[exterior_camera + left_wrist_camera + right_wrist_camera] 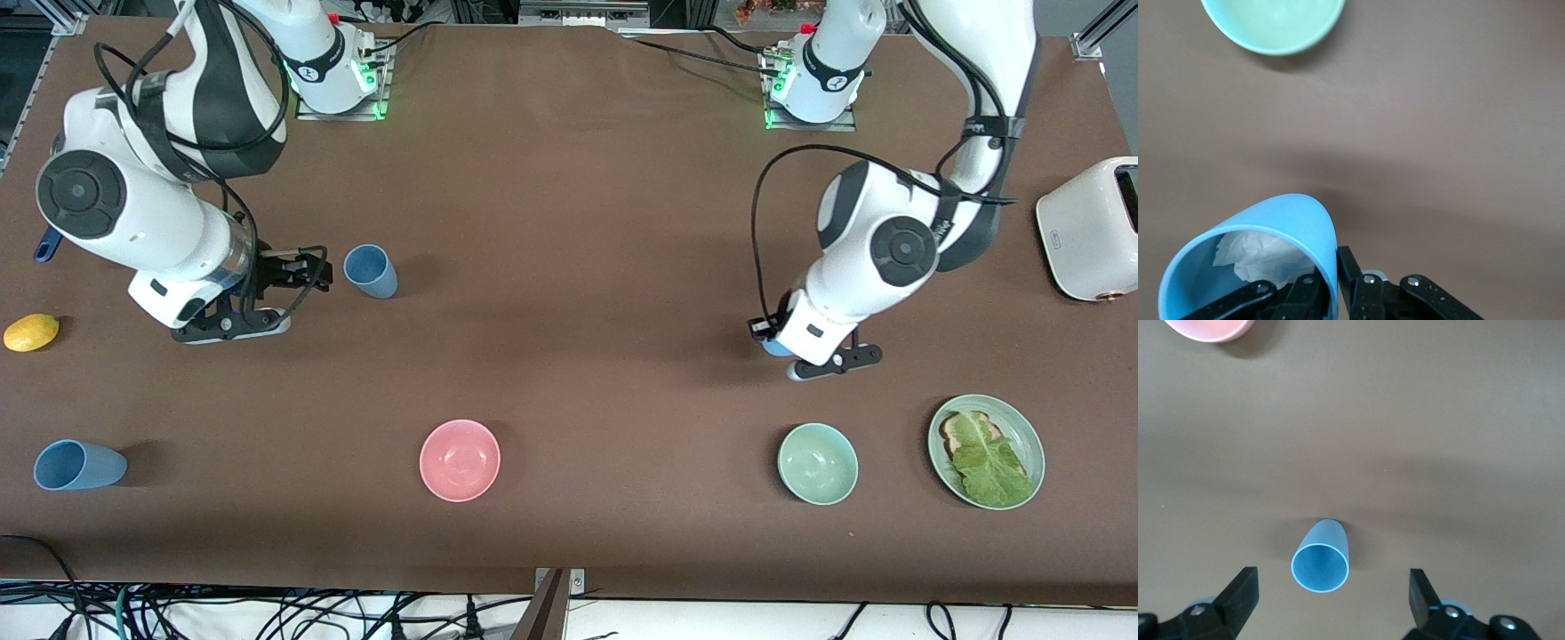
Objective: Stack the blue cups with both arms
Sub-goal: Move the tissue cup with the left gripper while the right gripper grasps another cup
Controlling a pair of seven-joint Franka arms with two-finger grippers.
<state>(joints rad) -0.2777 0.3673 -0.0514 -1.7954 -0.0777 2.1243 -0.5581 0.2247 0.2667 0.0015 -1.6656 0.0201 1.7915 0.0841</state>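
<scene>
Nearest the camera, along the lower band of the front view, a blue cup is standing upright at the lower left of the frame, its mouth facing up. A pink bowl is sitting near the lower centre, a pale green bowl is sitting lower right of centre, and a green plate with toast and a lettuce leaf is resting at the lower right.

Higher up at the frame's left edge, a yellow lemon is lying on the brown table. The right gripper is hanging at the middle left of the frame, over bare table beside an upright cup standing just left of centre. In the right wrist view, the right gripper is spreading its fingers wide with nothing between them, the upright cup lying in line with the gap but apart from both.

At the middle right, the left gripper is clamping tight on the rim of a third cup, mostly hidden under the wrist in the front view. The left wrist view is showing that third cup tilted, with crumpled white paper inside, one finger within and one outside the wall, and the green bowl off at the top of that picture. A white toaster is sitting at the right edge.
</scene>
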